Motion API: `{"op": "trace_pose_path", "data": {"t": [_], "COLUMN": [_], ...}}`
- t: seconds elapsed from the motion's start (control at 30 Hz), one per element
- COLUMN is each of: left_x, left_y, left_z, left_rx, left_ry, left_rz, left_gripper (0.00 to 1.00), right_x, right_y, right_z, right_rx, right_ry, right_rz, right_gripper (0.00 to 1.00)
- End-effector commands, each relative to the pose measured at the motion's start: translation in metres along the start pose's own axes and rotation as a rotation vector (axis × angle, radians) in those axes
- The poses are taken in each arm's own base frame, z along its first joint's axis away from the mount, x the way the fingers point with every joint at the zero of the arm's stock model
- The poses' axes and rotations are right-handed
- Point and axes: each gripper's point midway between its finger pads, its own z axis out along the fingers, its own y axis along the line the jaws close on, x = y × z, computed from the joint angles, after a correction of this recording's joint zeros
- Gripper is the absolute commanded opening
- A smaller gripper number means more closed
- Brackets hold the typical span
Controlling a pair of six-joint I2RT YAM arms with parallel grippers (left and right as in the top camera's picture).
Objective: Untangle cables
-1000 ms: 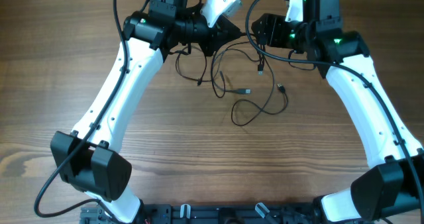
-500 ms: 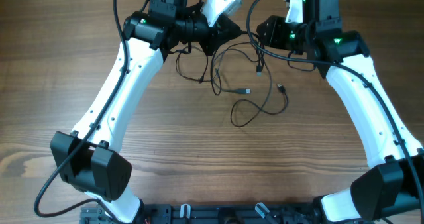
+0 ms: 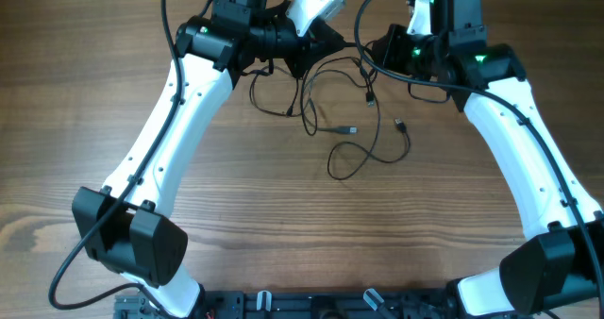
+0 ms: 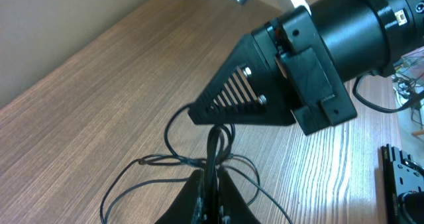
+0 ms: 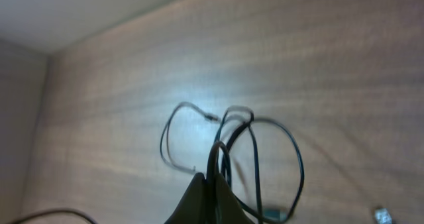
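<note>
The cables [image 3: 363,154] are thin black wires lying in loose loops on the wooden table, with small plug ends [image 3: 351,130] spread to the right. At the top of the tangle my left gripper [image 3: 342,47] and right gripper [image 3: 368,50] meet tip to tip. In the left wrist view my left gripper [image 4: 211,171] is shut on a strand of the cables [image 4: 142,163], and the right gripper [image 4: 195,113] sits just beyond it. In the right wrist view my right gripper [image 5: 211,177] is shut on a strand, with the cables' loops [image 5: 295,158] hanging below.
Both white arms reach in from the near edge: the left one [image 3: 170,121] and the right one [image 3: 528,140]. A white bracket [image 3: 316,3] sits on each of the grippers. Thick black arm cables [image 3: 377,69] arc near the right wrist.
My right gripper has gone from open to shut on a cable strand. The left gripper has kept its hold and not moved.
</note>
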Motion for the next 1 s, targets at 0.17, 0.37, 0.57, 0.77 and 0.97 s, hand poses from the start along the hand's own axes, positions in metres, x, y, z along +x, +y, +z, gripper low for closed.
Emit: {"op": "trace_pose_path", "data": {"t": [0.17,0.37,0.57,0.77,0.97], "left_x": [-0.008,-0.007,-0.004,-0.002,-0.001], "left_y": [0.004,0.01,0.02,0.033,0.036], "left_z": [-0.006,-0.009,-0.016,-0.025,-0.027], "left_rx": [-0.043,-0.062,-0.086,-0.115,-0.119], "left_ry": [-0.009,-0.007,-0.01,-0.016,-0.017], "left_rz": [0.015,0.01,-0.002,-0.018,-0.024], "left_gripper": [0.07,0.07,0.07,0.07,0.07], "right_x": [-0.05,-0.056,-0.058,-0.059,-0.053], "right_y": [-0.054,-0.102,-0.143,-0.179,-0.172], "right_z": [-0.011,-0.028,-0.047,-0.065,-0.062], "right_rx": [0.24,0.324,0.396,0.459,0.384], "right_ry": [-0.23,-0.23,-0.231,-0.233,-0.179], "right_rz": [0.073,0.152,0.228,0.283,0.256], "right_gripper": [0.04,0.04,0.04,0.04,0.04]}}
